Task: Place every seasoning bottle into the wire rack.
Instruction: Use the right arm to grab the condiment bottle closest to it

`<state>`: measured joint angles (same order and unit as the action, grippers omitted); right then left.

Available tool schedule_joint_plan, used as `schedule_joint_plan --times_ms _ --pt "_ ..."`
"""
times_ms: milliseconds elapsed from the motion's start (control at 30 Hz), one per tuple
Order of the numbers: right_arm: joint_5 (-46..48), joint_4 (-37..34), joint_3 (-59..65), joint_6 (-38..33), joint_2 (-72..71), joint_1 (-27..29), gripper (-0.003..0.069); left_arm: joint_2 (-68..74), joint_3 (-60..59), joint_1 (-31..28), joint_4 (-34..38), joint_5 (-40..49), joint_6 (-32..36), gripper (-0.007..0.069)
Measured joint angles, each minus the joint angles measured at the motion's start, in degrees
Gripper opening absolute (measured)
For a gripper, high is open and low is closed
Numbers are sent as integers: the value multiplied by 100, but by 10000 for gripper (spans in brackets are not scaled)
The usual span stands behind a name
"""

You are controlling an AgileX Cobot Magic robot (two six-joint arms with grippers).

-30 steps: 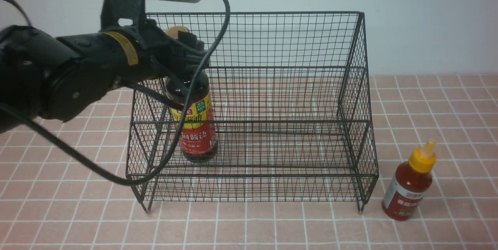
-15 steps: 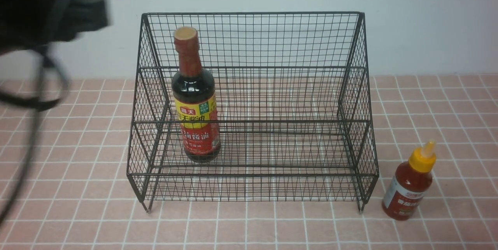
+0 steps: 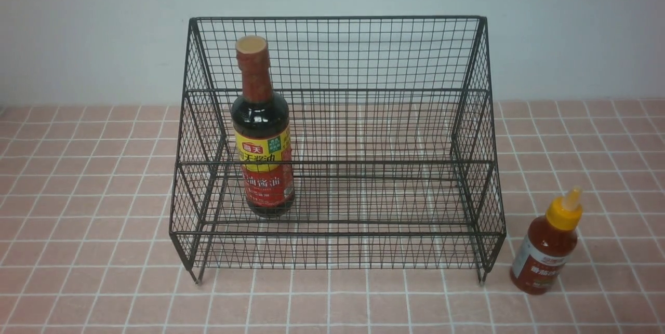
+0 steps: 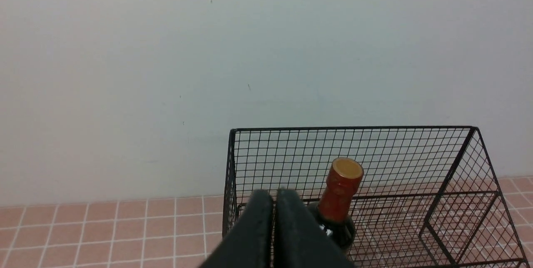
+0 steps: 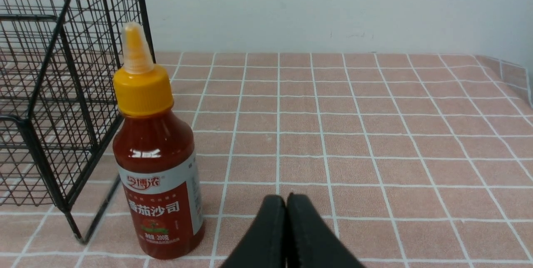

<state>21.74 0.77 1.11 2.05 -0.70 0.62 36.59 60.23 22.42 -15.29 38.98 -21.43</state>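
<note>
The tall dark soy-sauce bottle (image 3: 262, 131) stands upright in the left part of the black wire rack (image 3: 467, 79), on its lower tier. It also shows in the left wrist view (image 4: 339, 199), inside the rack (image 4: 458, 164). The red sauce squeeze bottle (image 3: 548, 243) with yellow nozzle cap stands on the table just right of the rack's front right leg. In the right wrist view the squeeze bottle (image 5: 158, 155) is close beside the rack (image 5: 46, 93). My left gripper (image 4: 274, 195) is shut and empty, above and left of the rack. My right gripper (image 5: 286, 199) is shut and empty, near the squeeze bottle. Neither arm shows in the front view.
The table (image 3: 93, 168) is covered in pink tiles with white grout. A plain pale wall (image 3: 83, 32) stands right behind the rack. The tablecloth's far right edge (image 5: 518, 74) shows in the right wrist view.
My left arm let go of the soy-sauce bottle's neck, pulled up and to the left, and left the front view. The bottle stays upright in the rack. The squeeze bottle has not moved.
</note>
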Motion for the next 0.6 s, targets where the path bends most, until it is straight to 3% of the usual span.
schedule_joint_plan --times_ms 433,600 --pt "0 0 0 0 0 0 -9 -836 -439 -31 124 427 527 -7" --pt "0 0 0 0 0 0 -9 -2051 -2536 -597 926 -555 1659 -7"
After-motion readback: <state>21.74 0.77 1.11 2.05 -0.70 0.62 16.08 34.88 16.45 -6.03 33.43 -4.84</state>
